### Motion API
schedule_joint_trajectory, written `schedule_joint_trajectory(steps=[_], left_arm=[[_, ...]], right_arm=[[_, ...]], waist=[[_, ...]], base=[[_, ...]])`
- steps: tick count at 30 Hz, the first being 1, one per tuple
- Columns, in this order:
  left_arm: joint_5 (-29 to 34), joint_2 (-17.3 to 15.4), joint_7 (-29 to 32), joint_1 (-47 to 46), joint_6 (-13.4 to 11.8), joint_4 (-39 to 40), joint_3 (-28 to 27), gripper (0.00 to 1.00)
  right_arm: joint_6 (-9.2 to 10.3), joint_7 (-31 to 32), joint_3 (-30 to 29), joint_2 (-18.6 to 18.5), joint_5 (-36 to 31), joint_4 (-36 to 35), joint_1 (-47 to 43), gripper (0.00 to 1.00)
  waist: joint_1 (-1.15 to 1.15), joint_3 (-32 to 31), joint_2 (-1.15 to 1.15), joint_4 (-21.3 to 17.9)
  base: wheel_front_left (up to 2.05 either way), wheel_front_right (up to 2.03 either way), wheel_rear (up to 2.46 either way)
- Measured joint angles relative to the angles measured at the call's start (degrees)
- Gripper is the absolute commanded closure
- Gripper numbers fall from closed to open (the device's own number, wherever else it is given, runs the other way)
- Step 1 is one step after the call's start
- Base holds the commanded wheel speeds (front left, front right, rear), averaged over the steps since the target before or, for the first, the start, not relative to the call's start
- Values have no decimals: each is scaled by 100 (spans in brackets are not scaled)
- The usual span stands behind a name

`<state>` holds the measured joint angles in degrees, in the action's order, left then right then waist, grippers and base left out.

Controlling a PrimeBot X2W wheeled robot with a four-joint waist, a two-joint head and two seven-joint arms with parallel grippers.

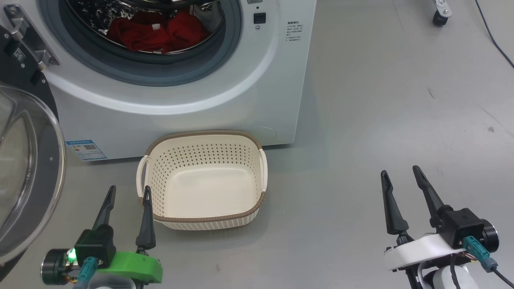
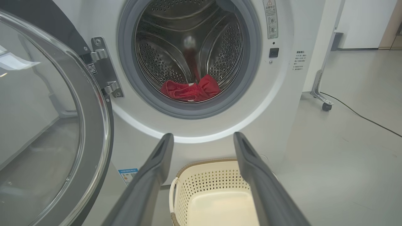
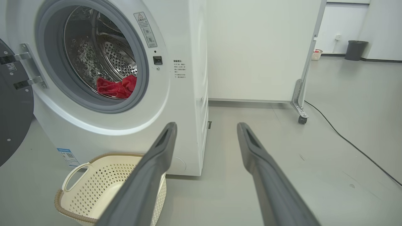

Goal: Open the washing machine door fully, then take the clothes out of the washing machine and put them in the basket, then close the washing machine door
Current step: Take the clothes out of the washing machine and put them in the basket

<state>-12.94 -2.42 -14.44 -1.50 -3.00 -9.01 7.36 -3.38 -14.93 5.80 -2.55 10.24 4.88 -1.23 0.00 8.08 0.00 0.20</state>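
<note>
The white washing machine (image 1: 225, 100) stands ahead with its door (image 1: 28, 172) swung wide open to the left, glass bowl facing out. Red clothes (image 1: 156, 34) lie at the bottom of the steel drum, also seen as the red clothes (image 2: 190, 90) in the left wrist view and the red clothes (image 3: 116, 88) in the right wrist view. The cream basket (image 1: 257, 172) sits empty on the floor just in front of the machine. My left gripper (image 1: 128, 192) is open, held in the air short of the basket and above its height. My right gripper (image 1: 401, 173) is open over bare floor to the right.
Grey floor (image 1: 381, 100) stretches right of the machine. A white panel on a castor foot (image 3: 298, 103) stands behind, with a black cable (image 3: 351, 144) trailing across the floor. A dark bin (image 3: 355, 50) stands by the far wall.
</note>
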Motion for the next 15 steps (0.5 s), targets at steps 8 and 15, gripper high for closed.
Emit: schedule_joint_trajectory(steps=[8, 15], left_arm=[[0, -4, 0, 4, 0, 10, 5, 0], [0, -4, 0, 4, 0, 21, 11, 0]], right_arm=[[0, 0, 33, 10, 0, -22, -50, 0], [0, 0, 29, 11, 3, -33, -51, 0]], waist=[[0, -33, 0, 83], [0, -42, 0, 112]], base=[[0, 0, 0], [0, 0, 0]])
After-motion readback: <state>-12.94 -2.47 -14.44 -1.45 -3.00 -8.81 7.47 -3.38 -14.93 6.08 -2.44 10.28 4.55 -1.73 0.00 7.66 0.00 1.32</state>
